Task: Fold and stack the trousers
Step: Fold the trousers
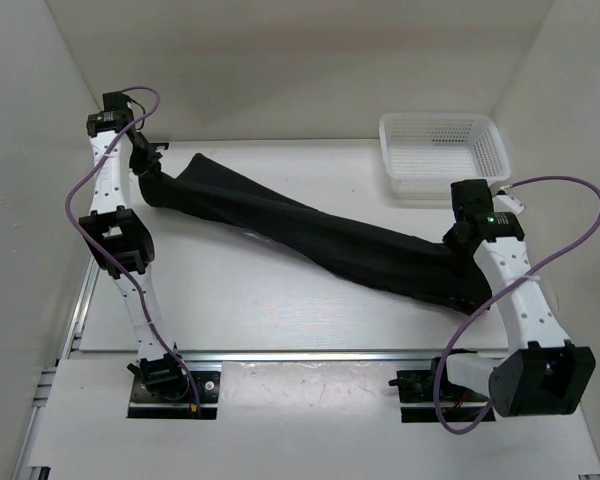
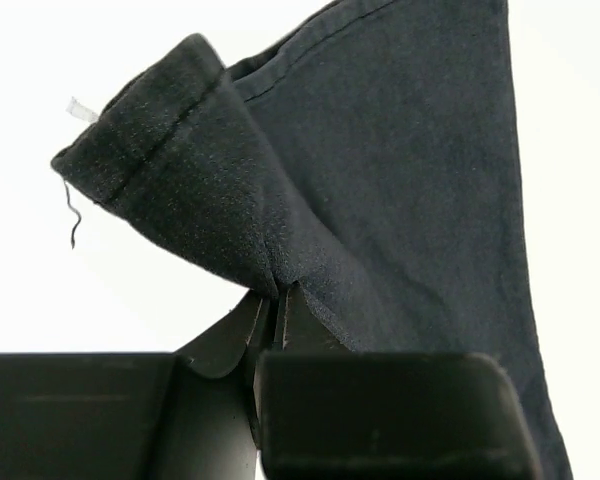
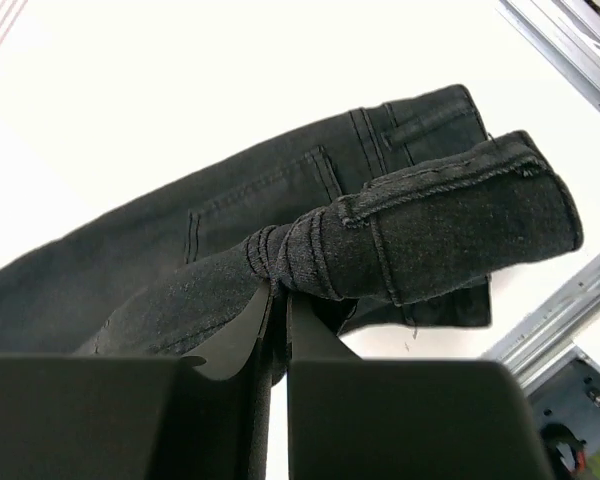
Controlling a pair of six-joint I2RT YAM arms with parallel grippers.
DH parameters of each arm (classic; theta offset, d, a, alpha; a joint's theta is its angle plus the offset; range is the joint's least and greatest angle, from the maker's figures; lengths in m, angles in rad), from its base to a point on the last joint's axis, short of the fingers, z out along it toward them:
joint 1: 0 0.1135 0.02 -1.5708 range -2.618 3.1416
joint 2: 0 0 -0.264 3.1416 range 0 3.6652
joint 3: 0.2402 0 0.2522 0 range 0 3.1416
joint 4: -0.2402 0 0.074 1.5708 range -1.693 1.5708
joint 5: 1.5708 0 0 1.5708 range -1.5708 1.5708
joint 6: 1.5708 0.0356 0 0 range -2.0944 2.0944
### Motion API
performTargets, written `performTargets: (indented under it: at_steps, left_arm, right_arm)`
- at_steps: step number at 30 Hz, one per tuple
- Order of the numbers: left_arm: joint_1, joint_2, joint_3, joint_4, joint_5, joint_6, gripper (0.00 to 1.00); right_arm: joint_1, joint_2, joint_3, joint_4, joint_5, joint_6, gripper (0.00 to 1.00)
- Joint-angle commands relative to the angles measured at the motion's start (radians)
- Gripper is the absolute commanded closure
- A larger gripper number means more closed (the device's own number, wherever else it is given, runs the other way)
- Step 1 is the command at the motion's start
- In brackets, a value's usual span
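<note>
On the table (image 1: 280, 305): trousers (image 1: 320, 235) stretched diagonally from far left to near right, between both arms.
Left fingers (image 2: 230, 340): clenched on a leg hem, cloth bunched at the tips.
Right fingers (image 3: 315, 345): clenched on the waistband end, fabric gathered into tight folds.
Basket (image 1: 442, 120): white mesh, far right corner; trousers lie outside it, near but apart.

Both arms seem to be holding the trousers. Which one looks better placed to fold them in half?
Probably left: the left fingers pinch the trousers by the leg hem, which could swing over to the waistband that the right fingers hold.
</note>
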Motion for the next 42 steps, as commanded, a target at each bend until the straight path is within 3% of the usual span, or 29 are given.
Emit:
performTargets:
  at_steps: [1, 8, 14, 15, 16, 17, 18, 20, 21, 26, 28, 29, 30, 31, 32, 34, 35, 37, 38, 39, 40, 41, 42]
  left_arm:
    - [0.034, -0.001, 0.077, 0.071, -0.095, 0.013, 0.90]
    - [0.034, 0.075, 0.155, 0.108, -0.035, 0.004, 0.90]
    - [-0.056, 0.164, 0.251, 0.284, -0.016, -0.029, 0.90]
    - [-0.067, 0.233, 0.299, 0.284, 0.002, -0.029, 0.82]
    - [-0.079, 0.265, 0.374, 0.298, 0.045, -0.045, 0.40]
    - [-0.079, 0.288, 0.388, 0.321, 0.071, -0.057, 0.15]
    - [-0.079, 0.301, 0.388, 0.336, 0.097, -0.066, 0.00]
    - [-0.079, 0.280, 0.341, 0.347, 0.108, -0.066, 0.00]
    - [-0.079, 0.243, 0.321, 0.356, 0.093, -0.056, 0.00]
    - [-0.044, 0.088, 0.131, 0.356, 0.028, 0.027, 0.00]
    - [-0.001, 0.026, 0.062, 0.356, 0.092, 0.050, 0.00]
    - [0.013, 0.010, -0.007, 0.347, 0.111, 0.050, 0.07]
    - [0.022, -0.007, -0.042, 0.347, 0.111, 0.064, 0.25]
    - [0.022, -0.036, -0.076, 0.347, 0.102, 0.064, 0.74]
    - [0.033, -0.047, -0.108, 0.347, 0.077, 0.076, 0.90]
    - [0.042, -0.056, -0.185, 0.318, 0.057, 0.076, 0.90]
    - [0.051, -0.057, -0.207, 0.318, 0.057, 0.076, 0.87]
    - [0.051, -0.037, -0.257, 0.284, 0.071, 0.066, 0.70]
    - [0.062, -0.024, -0.268, 0.269, 0.071, 0.053, 0.57]
    - [0.062, -0.014, -0.285, 0.269, 0.100, 0.053, 0.28]
    - [0.062, 0.000, -0.285, 0.269, 0.100, 0.053, 0.18]
    - [0.062, 0.032, -0.285, 0.269, 0.117, 0.044, 0.10]
    - [0.062, 0.052, -0.285, 0.269, 0.117, 0.044, 0.05]
  right_arm:
    - [-0.054, 0.044, 0.038, 0.040, 0.150, -0.066, 1.00]
    - [-0.097, 0.138, 0.038, 0.118, 0.121, -0.096, 1.00]
    - [-0.117, 0.238, 0.047, 0.168, 0.109, -0.112, 1.00]
    - [-0.117, 0.267, 0.047, 0.202, 0.092, -0.133, 0.96]
    - [-0.117, 0.285, 0.056, 0.222, 0.057, -0.177, 0.82]
    - [-0.126, 0.308, 0.083, 0.222, 0.042, -0.178, 0.42]
    - [-0.126, 0.351, 0.103, 0.209, 0.041, -0.178, 0.25]
    - [-0.126, 0.364, 0.128, 0.199, 0.041, -0.169, 0.09]
    - [-0.126, 0.364, 0.128, 0.199, 0.041, -0.168, 0.08]
    - [-0.126, 0.323, 0.105, 0.199, 0.041, -0.168, 0.10]
    - [-0.126, 0.283, 0.068, 0.189, 0.029, -0.178, 0.15]
    - [-0.136, 0.266, 0.058, 0.175, 0.011, -0.178, 0.18]
    - [-0.137, 0.250, 0.047, 0.166, -0.020, -0.178, 0.32]
    - [-0.156, 0.234, 0.035, 0.147, -0.047, -0.178, 0.40]
    - [-0.166, 0.198, 0.003, 0.147, -0.083, -0.178, 0.51]
    - [-0.175, 0.139, -0.042, 0.133, -0.205, -0.167, 0.72]
    - [-0.184, 0.119, -0.067, 0.121, -0.250, -0.146, 0.75]
    - [-0.184, 0.070, -0.149, 0.121, -0.352, -0.124, 0.74]
    - [-0.184, 0.056, -0.177, 0.121, -0.397, -0.110, 0.67]
    - [-0.193, 0.043, -0.203, 0.121, -0.469, -0.081, 0.59]
    - [-0.193, 0.020, -0.228, 0.121, -0.506, -0.072, 0.51]
    - [-0.209, 0.011, -0.276, 0.121, -0.535, -0.060, 0.32]
    - [-0.238, 0.011, -0.298, 0.132, -0.566, -0.047, 0.25]
